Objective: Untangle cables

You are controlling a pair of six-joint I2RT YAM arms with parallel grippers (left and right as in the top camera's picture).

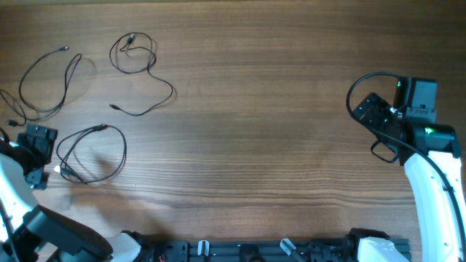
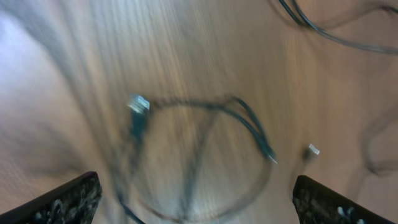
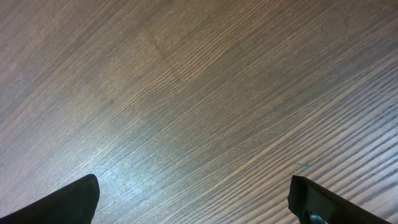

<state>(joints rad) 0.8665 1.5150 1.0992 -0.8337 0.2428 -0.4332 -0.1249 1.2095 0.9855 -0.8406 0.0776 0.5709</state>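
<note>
Cables [image 1: 125, 149]: three thin black cords, separate loose loops, on the tabletop [image 1: 277, 131].
Left end effector [image 2: 198, 200]: spread above one loop.
Right end effector [image 3: 194, 200]: spread, holding nothing.

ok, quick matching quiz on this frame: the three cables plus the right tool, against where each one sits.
1. corner loop cable
2. tailed cable
3. lower loop cable
4. right tool

A. open, over bare tabletop, far right
B. right beside the left tool
C. rightmost of the cables
D. upper left corner

Pairs: 1-D, 2-C, 3-B, 4-A
</note>
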